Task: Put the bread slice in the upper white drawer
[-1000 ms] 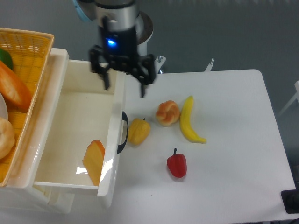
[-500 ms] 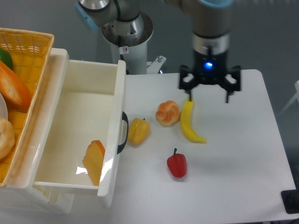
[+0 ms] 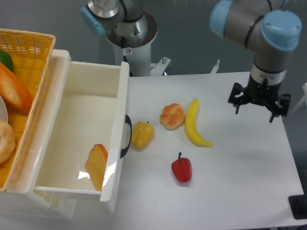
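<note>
The bread slice (image 3: 97,166) leans on its edge inside the upper white drawer (image 3: 72,100), against the inner face of the front panel near the front right corner. The drawer stands pulled out, its dark curved handle (image 3: 127,136) facing the table. My gripper (image 3: 254,111) hangs over the right side of the table, far from the drawer, with its fingers spread apart and nothing between them.
On the table lie a yellow bell pepper (image 3: 142,134), a round orange-cream bun (image 3: 172,116), a banana (image 3: 194,123) and a red pepper (image 3: 182,168). A woven yellow basket (image 3: 33,45) with food sits at the left. The arm's base (image 3: 130,33) stands at the back.
The gripper has swung from above the drawer's back right corner across the table to the right side, staying open. The bread slice has not moved.
</note>
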Robot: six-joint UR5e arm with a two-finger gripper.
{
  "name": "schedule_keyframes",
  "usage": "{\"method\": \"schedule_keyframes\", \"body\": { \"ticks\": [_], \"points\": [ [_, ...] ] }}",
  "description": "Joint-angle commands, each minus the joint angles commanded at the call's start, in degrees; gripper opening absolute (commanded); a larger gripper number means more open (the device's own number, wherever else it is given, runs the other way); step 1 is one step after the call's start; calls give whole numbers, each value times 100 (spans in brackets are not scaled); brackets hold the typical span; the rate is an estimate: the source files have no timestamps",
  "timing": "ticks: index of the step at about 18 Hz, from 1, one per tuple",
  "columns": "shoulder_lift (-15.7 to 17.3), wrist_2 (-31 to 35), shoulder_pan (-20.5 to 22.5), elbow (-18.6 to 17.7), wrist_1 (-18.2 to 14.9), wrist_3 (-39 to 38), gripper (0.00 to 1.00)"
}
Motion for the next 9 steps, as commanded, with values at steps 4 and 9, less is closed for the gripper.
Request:
{"method": "schedule_keyframes", "body": {
  "ticks": [4, 9],
  "points": [
    [-220, 0, 62, -9, 167, 9, 100],
    [-335, 9, 62, -35, 167, 675, 100]
  ]
}}
